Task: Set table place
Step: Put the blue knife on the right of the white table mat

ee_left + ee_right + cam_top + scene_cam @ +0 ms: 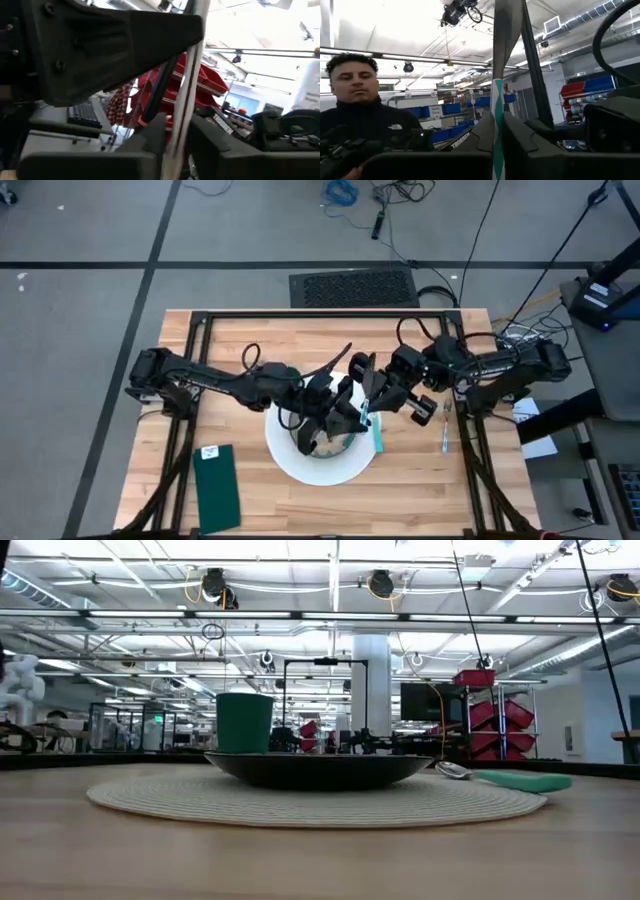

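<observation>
Bowl (325,445) half hidden under arms, on round mat (300,465) mid desk (420,490). Left end effector (345,415) clamps pale utensil handle (187,95); right end effector (368,395) clamps teal-patterned utensil (497,115).

The tabletop (300,340) is light wood in glued strips, smooth and matt, on a black metal tube frame. The round placemat (300,802) at the picture's centre looks woven, with ribbed rings. The dark bowl (318,768) on it has a dull sheen.
</observation>
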You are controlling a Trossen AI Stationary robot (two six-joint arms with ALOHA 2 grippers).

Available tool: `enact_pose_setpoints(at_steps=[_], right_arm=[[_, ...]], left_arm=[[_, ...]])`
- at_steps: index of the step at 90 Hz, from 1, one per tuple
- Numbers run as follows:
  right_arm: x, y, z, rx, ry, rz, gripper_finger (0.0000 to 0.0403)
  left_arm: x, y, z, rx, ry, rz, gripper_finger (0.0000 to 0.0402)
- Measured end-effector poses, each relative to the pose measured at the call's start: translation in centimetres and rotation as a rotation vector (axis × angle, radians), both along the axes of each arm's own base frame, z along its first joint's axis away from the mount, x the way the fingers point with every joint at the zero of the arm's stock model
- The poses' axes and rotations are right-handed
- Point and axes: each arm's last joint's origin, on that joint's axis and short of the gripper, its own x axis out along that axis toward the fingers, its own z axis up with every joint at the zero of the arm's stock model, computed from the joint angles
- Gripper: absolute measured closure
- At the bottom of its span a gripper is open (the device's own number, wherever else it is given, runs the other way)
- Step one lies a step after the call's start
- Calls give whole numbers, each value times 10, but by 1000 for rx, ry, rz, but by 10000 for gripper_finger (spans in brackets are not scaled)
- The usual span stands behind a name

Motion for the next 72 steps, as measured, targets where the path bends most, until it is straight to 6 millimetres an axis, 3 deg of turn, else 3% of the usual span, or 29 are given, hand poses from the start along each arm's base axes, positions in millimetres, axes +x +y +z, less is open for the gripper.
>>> enact_pose_setpoints(at_steps=[29, 58, 72], right_arm=[[0, 0, 0, 13, 11, 10, 386], [-5, 0, 4, 81, 60, 71, 262], [-13, 0, 10, 63, 50, 99, 222]], left_arm=[[0, 0, 0, 11, -1, 12, 391], [2, 2, -2, -5, 17, 36, 391], [2, 2, -2, -4, 14, 66, 391]])
